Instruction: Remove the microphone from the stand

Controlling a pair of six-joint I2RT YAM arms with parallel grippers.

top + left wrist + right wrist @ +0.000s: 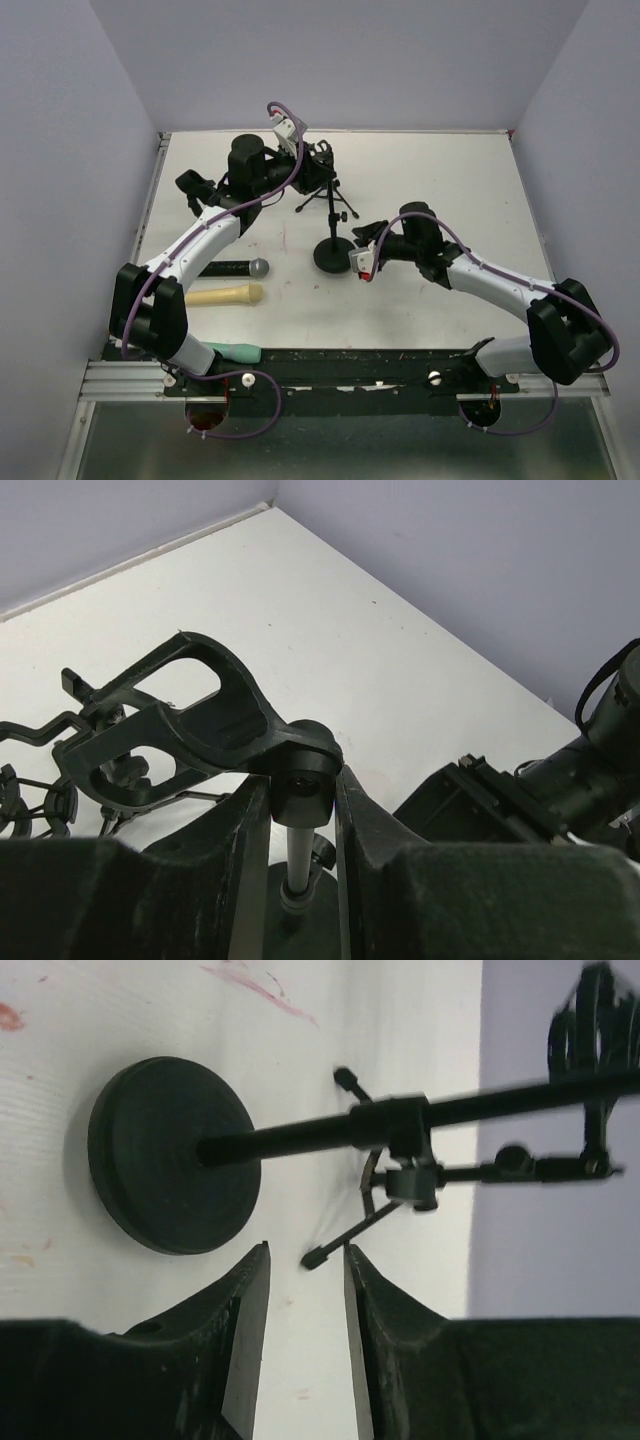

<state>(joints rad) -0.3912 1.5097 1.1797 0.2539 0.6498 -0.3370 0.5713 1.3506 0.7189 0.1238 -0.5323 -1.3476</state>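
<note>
The black microphone (236,268) with a silver head lies flat on the table, left of the round-base stand (333,255). The stand's clip (205,715) is empty. My left gripper (306,166) is high above the table; in the left wrist view it (302,780) is shut on the clip's swivel joint (300,790) at the top of the pole (296,855). My right gripper (362,262) is open and empty, well above the table beside the stand's pole; in its wrist view it (306,1252) is just short of that pole.
A black tripod stand (326,200) with a shock mount (45,780) stands behind the round-base stand; one leg tip (315,1257) lies well past my right fingertips. A cream microphone (226,294) lies below the black one. A green object (236,352) sits at the near edge.
</note>
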